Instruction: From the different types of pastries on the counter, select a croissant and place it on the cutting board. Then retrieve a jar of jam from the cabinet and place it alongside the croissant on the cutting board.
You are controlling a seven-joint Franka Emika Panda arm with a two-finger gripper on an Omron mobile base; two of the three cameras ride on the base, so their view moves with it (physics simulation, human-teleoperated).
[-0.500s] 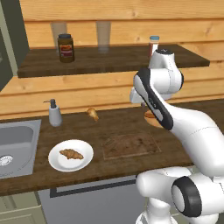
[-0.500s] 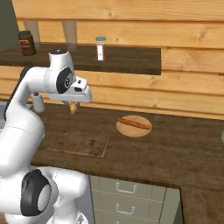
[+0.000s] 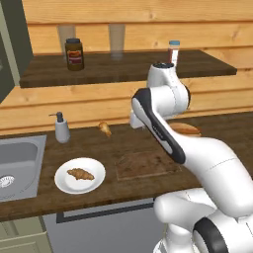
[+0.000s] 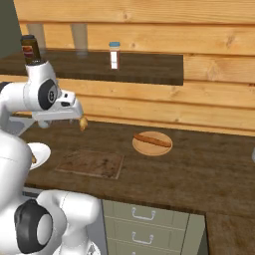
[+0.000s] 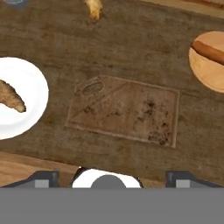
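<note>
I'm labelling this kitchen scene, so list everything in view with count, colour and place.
Croissant: one, golden brown, on the white plate.
Plate: one, white, counter beside the sink.
Cutting board: one, dark brown, bare, counter centre.
Small pastry: one, tan, counter near the back wall.
Long pastry: one, brown, on the round wooden plate.
Round wooden plate: one, tan, right of the board.
Jam jar: one, dark, shelf.
Small bottle: one, white, shelf.
Glasses: two, clear, shelf back.
Soap dispenser: one, grey, by the sink.
Sink: one, steel, left.
Claw: one, open, above the board.
</note>
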